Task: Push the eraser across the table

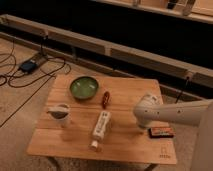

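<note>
The eraser [161, 131], a small flat dark block with orange-red markings, lies near the right edge of the light wood table [75, 142]. My white arm [180, 114] reaches in from the right, just above and behind the eraser. It ends in a rounded wrist [147, 110]. My gripper [145, 125] hangs under that wrist, just left of the eraser and close above the tabletop. The wrist hides most of it. I cannot tell whether it touches the eraser.
A green bowl [83, 87] sits at the back middle, with a small red oblong item [105, 98] to its right. A long white tube-like object [101, 127] lies at the centre front. A cup [61, 114] stands at the left. Cables [30, 65] lie on the floor to the left.
</note>
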Motion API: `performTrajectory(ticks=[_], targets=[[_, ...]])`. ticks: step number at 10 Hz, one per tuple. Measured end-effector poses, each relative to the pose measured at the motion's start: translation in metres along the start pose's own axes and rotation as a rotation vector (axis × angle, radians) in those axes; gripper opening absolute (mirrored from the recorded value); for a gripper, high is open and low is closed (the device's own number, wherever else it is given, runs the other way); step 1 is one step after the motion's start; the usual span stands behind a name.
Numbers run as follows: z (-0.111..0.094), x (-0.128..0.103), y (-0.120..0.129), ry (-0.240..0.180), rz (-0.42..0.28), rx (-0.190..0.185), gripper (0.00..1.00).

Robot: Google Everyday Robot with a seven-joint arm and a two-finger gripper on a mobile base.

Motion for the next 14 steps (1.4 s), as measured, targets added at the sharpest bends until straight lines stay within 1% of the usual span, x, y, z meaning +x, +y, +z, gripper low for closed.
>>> performTrajectory(ticks=[4,5,6,7,9,10,11,12,14], targets=[[-0.003,0.002,0.003,0.007,0.002,-0.010,0.00],[-0.002,0.005,0.003,0.003,0.010,-0.018,0.00],[-0.001,0.014,-0.003,0.002,0.022,-0.024,0.00],[0.001,0.028,-0.007,0.001,0.033,-0.030,0.00],[0.007,0.071,-0.017,-0.010,0.056,-0.040,0.00],[0.011,0.103,-0.022,-0.021,0.076,-0.047,0.00],[0.014,0.127,-0.028,-0.030,0.094,-0.053,0.00],[0.015,0.145,-0.034,-0.041,0.110,-0.055,0.00],[0.016,0.173,-0.041,-0.060,0.139,-0.057,0.00]])
